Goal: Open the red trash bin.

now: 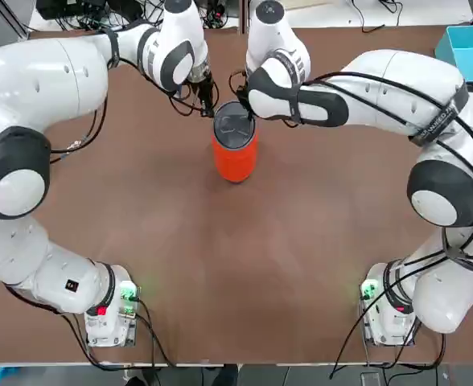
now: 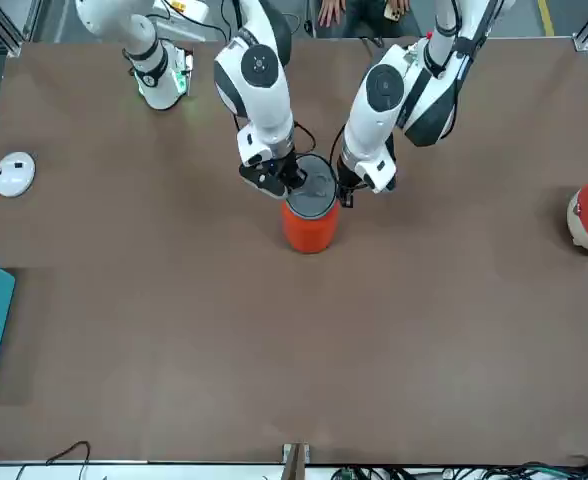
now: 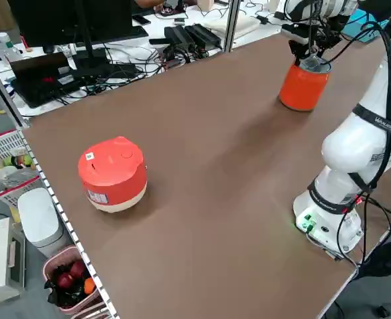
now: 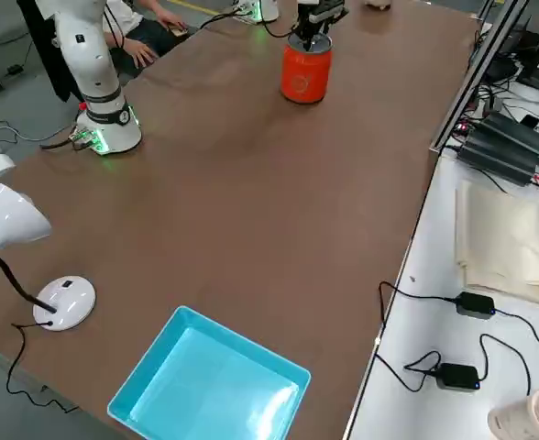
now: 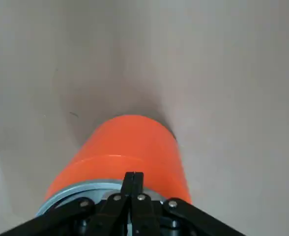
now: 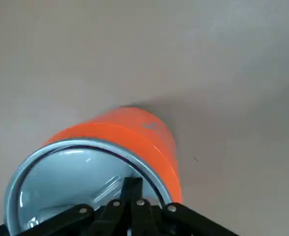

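- Closest to the lens in the left wrist view, the left gripper (image 5: 133,178) has its fingers pressed together with nothing between them, their tips at the silver rim of the red trash bin (image 5: 130,152).
- Right gripper (image 6: 132,186) likewise has its fingers closed on nothing; the tips sit at the rim just over the silver-grey swing lid (image 6: 71,182), which lies flat and covers the mouth.
- From overhead, the left gripper (image 1: 207,103) reaches the bin's far-left rim and the right gripper (image 1: 244,115) its far-right rim, so the two flank the top of the bin (image 1: 235,149) from the far side.
- Whether either tip actually touches the lid cannot be told.
- Standing upright, the bin is on the brown surface (image 1: 244,257), about midway between the left and right edges and toward the far edge from the robot's bases.
- Both arms curve in from the near corners of the surface, where their bases show green lights.
- Near the surface's left edge, well apart from the bin, a red-and-white rounded object (image 3: 112,174) sits alone.
- At the right edge, near the far corner, lies a light blue box (image 4: 210,385), and near it a white round-based device (image 4: 63,301) with a cable.
- Beyond the robot's near edge, a person's hand (image 2: 329,10) shows.
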You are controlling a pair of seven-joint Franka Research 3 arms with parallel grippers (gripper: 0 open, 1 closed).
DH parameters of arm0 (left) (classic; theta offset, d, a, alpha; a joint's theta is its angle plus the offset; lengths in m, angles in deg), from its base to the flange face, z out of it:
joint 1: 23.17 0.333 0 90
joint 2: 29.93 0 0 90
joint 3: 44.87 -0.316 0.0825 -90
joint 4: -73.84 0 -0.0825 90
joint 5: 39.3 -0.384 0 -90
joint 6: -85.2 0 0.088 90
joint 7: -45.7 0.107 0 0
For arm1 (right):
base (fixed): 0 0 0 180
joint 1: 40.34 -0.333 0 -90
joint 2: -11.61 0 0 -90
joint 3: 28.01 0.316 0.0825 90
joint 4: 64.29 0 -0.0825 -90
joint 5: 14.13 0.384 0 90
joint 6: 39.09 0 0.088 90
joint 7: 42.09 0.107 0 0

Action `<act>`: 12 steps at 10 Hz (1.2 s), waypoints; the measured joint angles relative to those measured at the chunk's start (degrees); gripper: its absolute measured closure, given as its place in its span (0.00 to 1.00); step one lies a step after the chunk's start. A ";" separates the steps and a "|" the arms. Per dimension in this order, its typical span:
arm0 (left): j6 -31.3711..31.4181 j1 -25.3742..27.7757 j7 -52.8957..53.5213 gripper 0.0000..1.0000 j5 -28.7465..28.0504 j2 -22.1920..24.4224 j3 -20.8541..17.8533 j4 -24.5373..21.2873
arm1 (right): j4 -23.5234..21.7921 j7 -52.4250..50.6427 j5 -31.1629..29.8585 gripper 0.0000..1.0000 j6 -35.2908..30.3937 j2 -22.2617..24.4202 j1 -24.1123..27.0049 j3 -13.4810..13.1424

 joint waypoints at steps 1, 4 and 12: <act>0.00 0.00 0.00 0.99 0.00 0.00 0.00 -0.01 | 0.00 0.02 0.00 0.99 0.23 -0.30 -0.03 0.00; 0.04 0.02 0.00 0.99 0.00 0.05 -0.02 -0.12 | 0.02 0.05 -0.05 0.99 0.43 -0.57 -0.30 -0.17; 0.40 -0.01 0.00 0.99 0.00 0.09 0.08 -0.15 | 2.69 1.08 -0.06 0.99 -6.94 3.08 -0.59 -0.72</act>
